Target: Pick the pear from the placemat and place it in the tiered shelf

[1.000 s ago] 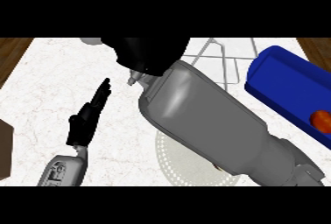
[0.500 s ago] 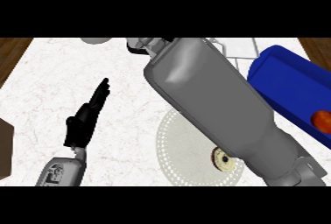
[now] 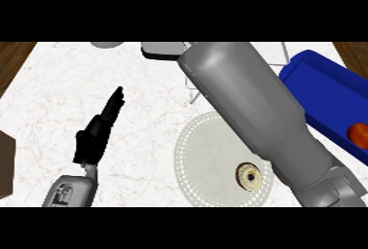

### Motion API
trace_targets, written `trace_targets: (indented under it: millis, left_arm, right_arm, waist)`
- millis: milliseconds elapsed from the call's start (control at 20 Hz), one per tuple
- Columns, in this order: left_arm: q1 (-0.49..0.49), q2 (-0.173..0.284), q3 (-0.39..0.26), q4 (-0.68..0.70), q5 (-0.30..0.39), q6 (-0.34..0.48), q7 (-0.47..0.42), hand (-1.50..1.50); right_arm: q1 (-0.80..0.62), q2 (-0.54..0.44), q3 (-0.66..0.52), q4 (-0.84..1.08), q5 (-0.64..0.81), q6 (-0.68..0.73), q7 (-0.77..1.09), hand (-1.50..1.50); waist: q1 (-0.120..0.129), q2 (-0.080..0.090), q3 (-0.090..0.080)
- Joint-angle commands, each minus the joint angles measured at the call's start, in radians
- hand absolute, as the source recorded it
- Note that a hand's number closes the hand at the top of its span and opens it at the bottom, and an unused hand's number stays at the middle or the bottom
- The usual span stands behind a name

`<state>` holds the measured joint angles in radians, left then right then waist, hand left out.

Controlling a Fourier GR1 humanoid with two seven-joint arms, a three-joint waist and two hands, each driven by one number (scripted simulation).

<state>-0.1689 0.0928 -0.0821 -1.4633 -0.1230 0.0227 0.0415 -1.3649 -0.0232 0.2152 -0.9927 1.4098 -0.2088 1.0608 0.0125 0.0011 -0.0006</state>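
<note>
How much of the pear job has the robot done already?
Hard to say. The right forearm stretches toward the wire shelf at the counter's far side, but its hand is out of view, so no placing shows. A small round yellowish cake, not the pear, lies on the placemat. The left hand rests open.

The grey right forearm (image 3: 259,116) has swung farther up past the round, pale dotted placemat (image 3: 208,160) (its hand is now out of view), uncovering a small round yellowish item (image 3: 250,176) on that mat.
</note>
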Motion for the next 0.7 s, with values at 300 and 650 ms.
trace_targets:
  millis: [300, 650]
  left_arm:
    - [0.004, 0.002, 0.010, 0.036, -0.005, -0.006, -0.042, 0.00]
    - [-0.036, -0.002, 0.024, 0.048, -0.006, -0.005, 0.000, 0.00]
  right_arm:
    - [0.056, 0.007, -0.156, 0.025, -0.038, -0.360, -0.058, 1.50]
    - [0.089, -0.015, -0.228, 0.159, -0.086, -0.518, -0.210, 1.50]
  waist:
    - [0.013, 0.008, 0.001]
    - [0.008, 0.007, 0.000]
